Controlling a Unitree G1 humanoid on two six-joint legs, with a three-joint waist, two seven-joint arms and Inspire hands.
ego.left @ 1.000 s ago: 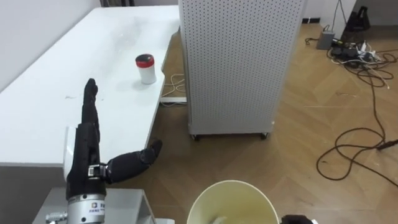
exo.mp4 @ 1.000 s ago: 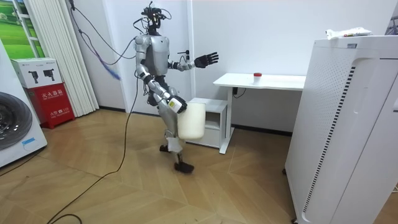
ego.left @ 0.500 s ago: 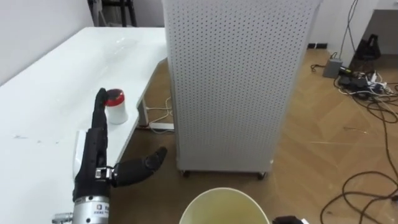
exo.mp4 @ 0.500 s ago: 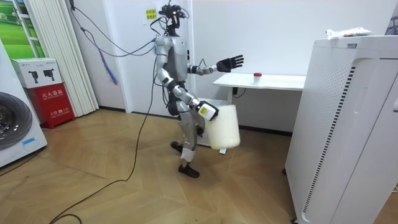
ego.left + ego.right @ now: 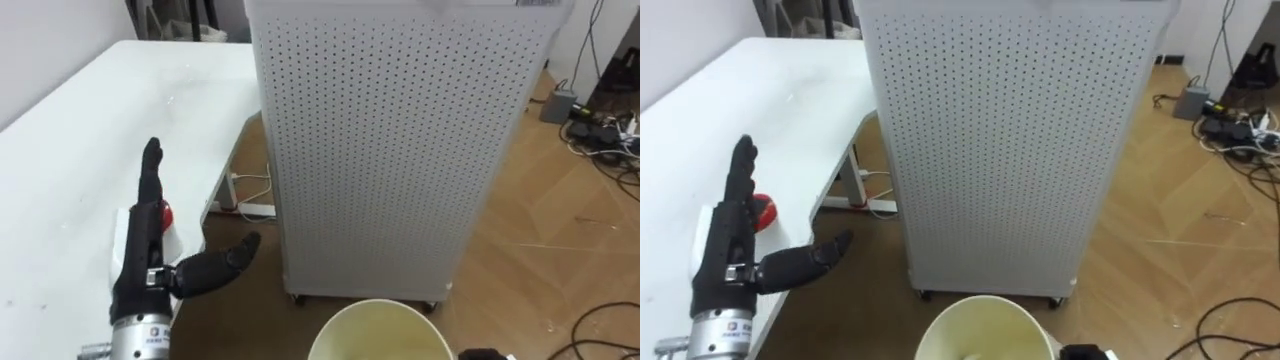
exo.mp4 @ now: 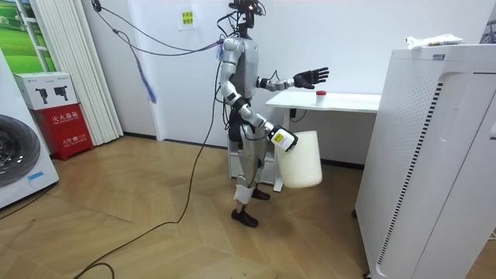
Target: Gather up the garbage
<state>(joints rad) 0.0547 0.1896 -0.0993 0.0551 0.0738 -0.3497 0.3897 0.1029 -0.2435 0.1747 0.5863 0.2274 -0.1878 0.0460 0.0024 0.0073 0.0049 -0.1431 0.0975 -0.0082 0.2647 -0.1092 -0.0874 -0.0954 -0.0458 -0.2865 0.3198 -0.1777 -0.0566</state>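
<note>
A small white cup with a red lid (image 6: 320,96) stands on the white table (image 6: 349,101). In the eye views my left hand (image 5: 148,243) covers most of the cup (image 5: 764,210). That hand (image 6: 313,76) is raised over the table's near end, open, with straight fingers and the thumb spread. My right hand (image 6: 280,139) is low at my side, shut on the rim of a cream waste bin (image 6: 301,159). The bin's open mouth (image 5: 381,328) shows at the bottom of the eye views. I stand at the table's end nearest the room view's left.
A tall white perforated unit on castors (image 5: 400,150) stands just right of the table, with crumpled paper (image 6: 432,41) on its top. Cables (image 5: 600,130) lie on the wooden floor at the far right. A low white cabinet (image 6: 260,147) stands at the table's near end beside me.
I have walked towards the table, carrying the bin along. The eye views have shifted: the perforated unit looms larger and the cup now sits behind my left hand.
</note>
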